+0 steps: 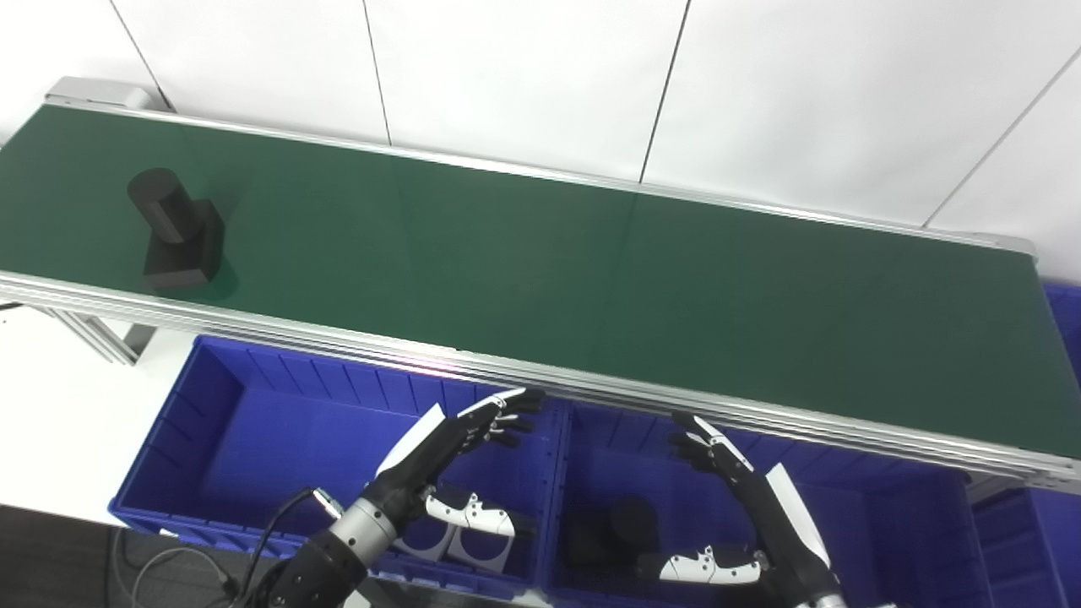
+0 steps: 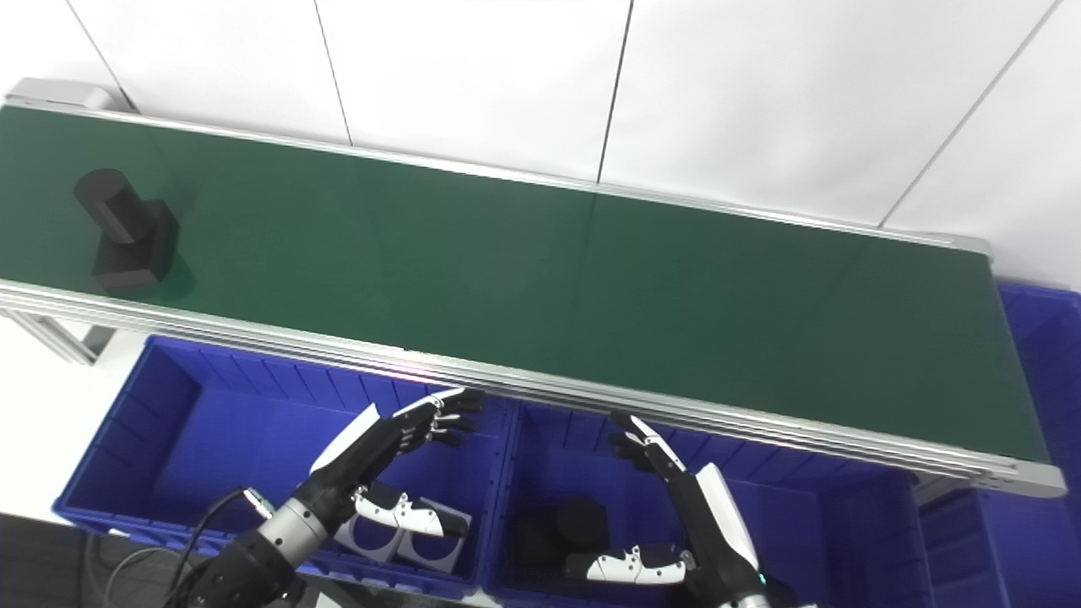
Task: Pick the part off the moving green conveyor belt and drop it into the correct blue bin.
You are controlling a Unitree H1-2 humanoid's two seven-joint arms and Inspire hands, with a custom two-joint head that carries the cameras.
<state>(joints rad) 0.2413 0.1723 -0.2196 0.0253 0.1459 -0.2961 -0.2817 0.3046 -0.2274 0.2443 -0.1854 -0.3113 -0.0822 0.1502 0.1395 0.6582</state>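
A black part point(image 1: 176, 230), a cylinder standing on a square block, sits on the green conveyor belt point(image 1: 549, 270) at its far left, near the front edge. My left hand point(image 1: 452, 460) is open and empty, held over the left blue bin point(image 1: 220, 422). My right hand point(image 1: 743, 498) is open and empty, held over the middle blue bin point(image 1: 878, 523). Both hands are below the belt's front rail and far from the part. A black part point(image 1: 612, 532) lies in the middle bin.
White parts with round holes point(image 1: 460, 545) lie in the left bin under my left hand. Another blue bin point(image 1: 1066, 338) stands past the belt's right end. The aluminium belt rail point(image 1: 591, 388) runs just above both hands. A white wall stands behind the belt.
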